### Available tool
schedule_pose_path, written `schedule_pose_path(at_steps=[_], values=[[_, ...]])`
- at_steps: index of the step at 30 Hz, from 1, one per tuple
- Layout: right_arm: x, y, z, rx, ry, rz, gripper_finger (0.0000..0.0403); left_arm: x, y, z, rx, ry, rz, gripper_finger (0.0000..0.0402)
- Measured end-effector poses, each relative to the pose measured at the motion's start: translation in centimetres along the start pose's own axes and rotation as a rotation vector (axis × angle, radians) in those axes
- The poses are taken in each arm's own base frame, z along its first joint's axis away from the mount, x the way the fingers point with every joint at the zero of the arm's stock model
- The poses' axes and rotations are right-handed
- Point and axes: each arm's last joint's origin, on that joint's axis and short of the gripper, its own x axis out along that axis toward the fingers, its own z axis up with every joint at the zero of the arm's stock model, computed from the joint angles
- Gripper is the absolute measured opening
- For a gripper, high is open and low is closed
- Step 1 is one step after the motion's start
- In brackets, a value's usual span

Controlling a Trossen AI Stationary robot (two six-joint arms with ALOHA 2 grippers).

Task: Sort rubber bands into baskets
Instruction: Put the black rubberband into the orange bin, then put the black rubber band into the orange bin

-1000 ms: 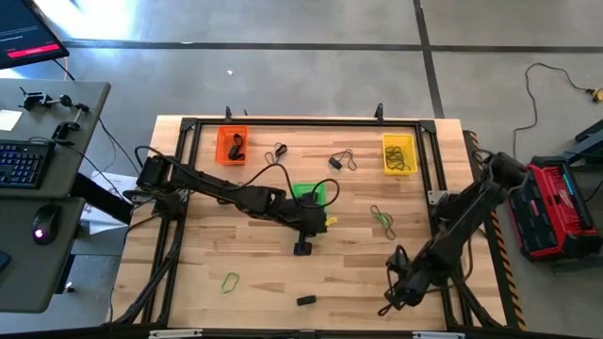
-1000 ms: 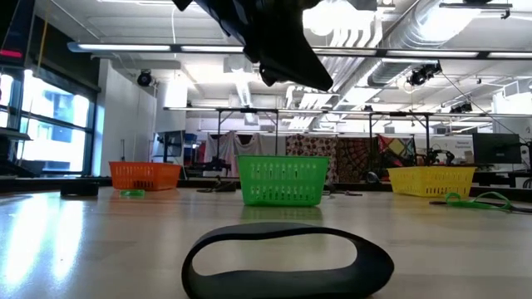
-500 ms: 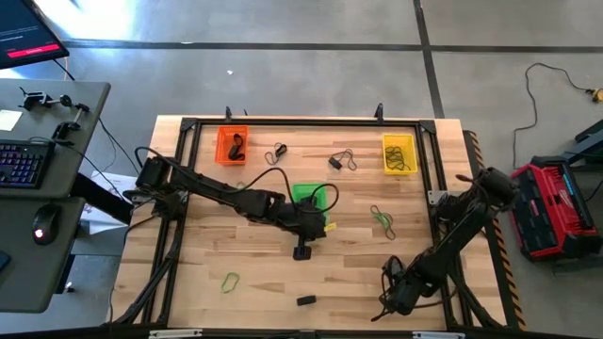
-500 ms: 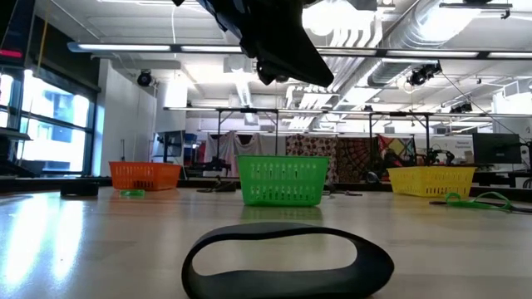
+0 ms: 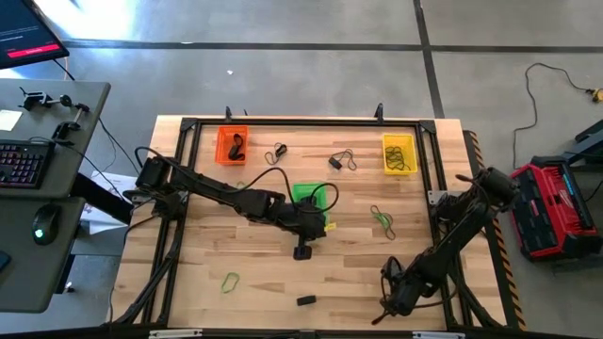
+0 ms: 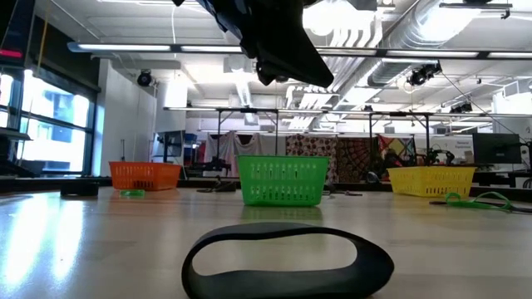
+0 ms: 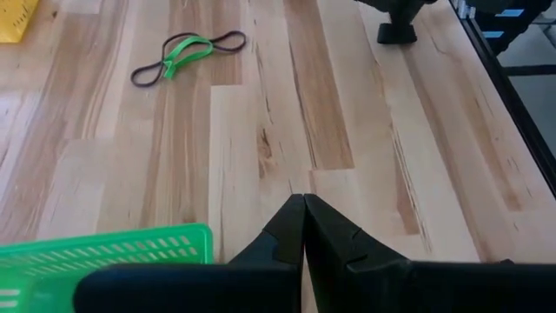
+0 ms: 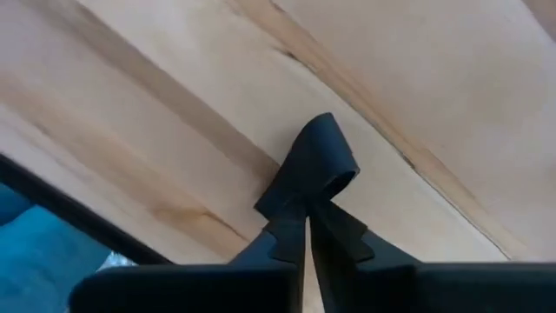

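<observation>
At the lower right of the high view, the right tool sits pressed to the pale wooden desk, fingers closed — on a black band, it seems, though the wrist view is unclear. The left tool, closed and empty, hovers beside the green slotted plastic basket. A thin green rubber loop lies lower left; orange and yellow plastic baskets stand along the top. Next comes opening the right tool's fingers again at the desk.

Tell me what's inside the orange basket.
From above, the orange basket holds a dark bundle of rubber bands. In the low view its wall hides the contents, and how many bands make up the bundle cannot be counted.
</observation>
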Motion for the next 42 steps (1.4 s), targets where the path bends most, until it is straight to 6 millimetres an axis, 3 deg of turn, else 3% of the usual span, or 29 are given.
schedule_pose_path(at_steps=[6,14,19,23,33,42], values=[[-2.5,-0.1,-0.4,-0.027,-0.025,0.092,0.0005,0.0,0.1,0.0,-0.028,-0.002,0.007,0.0],[-7.6,-2.9,-0.5,-0.077,-0.255,0.126,0.0001,0.0,0.8,1.0,-0.058,-0.1,0.008,0.0],[-9.2,-3.4,-0.3,-0.129,-0.303,0.175,0.0002,-0.1,1.8,1.7,-0.112,-0.158,-0.016,0.0],[-8.2,-3.0,-0.1,-0.126,-0.268,0.136,0.0018,-0.1,2.3,1.7,-0.12,-0.154,-0.006,0.0],[-3.2,-0.3,0.0,-0.212,-0.162,0.103,0.0122,0.0,2.3,1.6,-0.119,-0.145,-0.006,0.0],[0.4,-0.2,0.3,-0.202,-0.077,-0.031,0.011,0.0,2.3,1.6,-0.119,-0.142,-0.005,0.0]])
